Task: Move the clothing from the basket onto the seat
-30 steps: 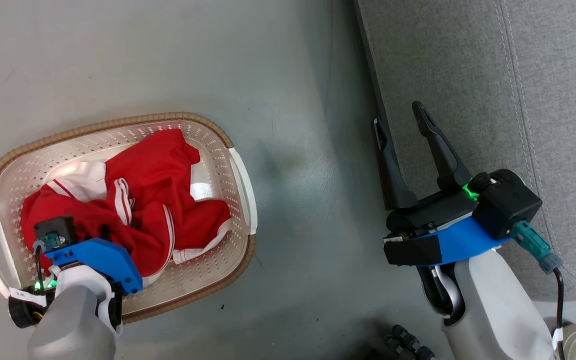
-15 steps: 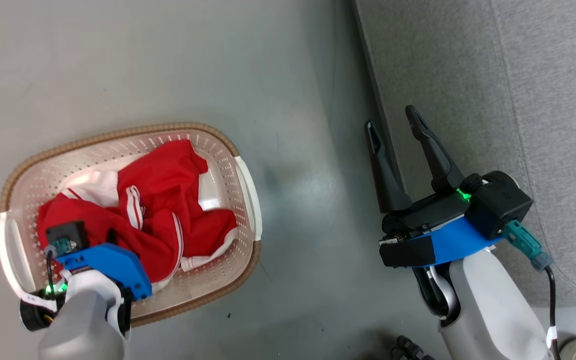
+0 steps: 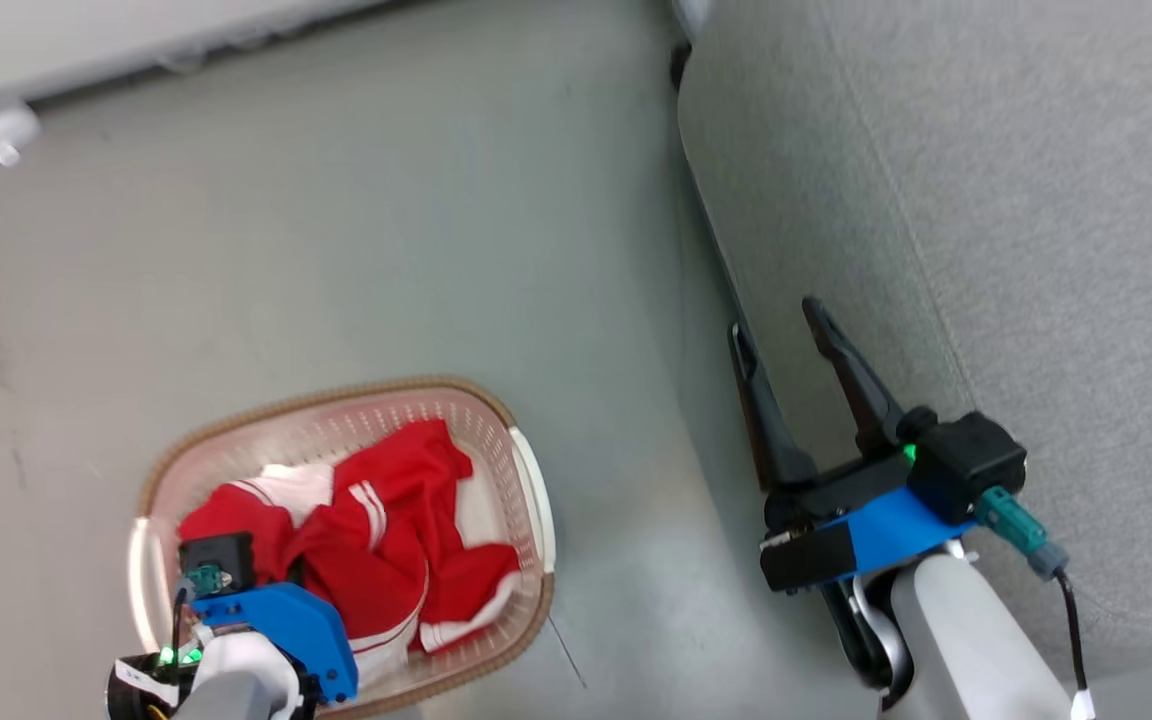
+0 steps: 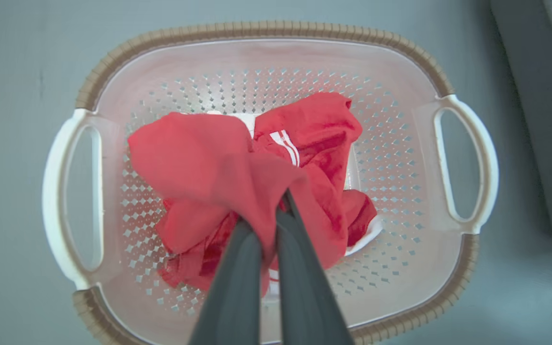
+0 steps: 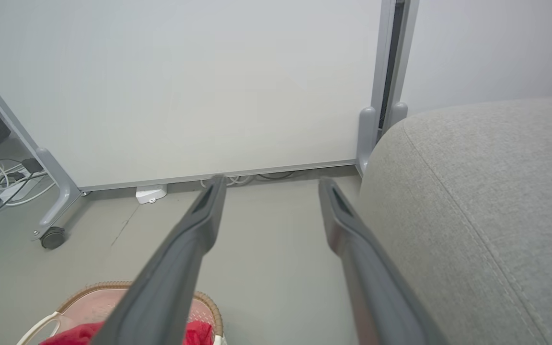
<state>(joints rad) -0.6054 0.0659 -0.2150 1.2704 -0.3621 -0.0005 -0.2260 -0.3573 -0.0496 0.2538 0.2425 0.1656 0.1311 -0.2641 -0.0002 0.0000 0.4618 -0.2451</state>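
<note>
red soft clothing [image 4: 199,158] bunches in the perforated basket [image 4: 400,143], pinched by the left hand [image 4: 269,211]; right hand [image 5: 272,182] wide.

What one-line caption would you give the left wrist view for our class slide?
Left gripper, fingers closed on a fold of red clothing in the cream perforated basket on grey floor.

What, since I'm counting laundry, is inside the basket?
Crumpled red clothing with white stripes fills the middle of the basket, the left gripper shut on a fold. Bare basket shows around it. Anything under the heap is covered, so the number of pieces is unclear.
</note>
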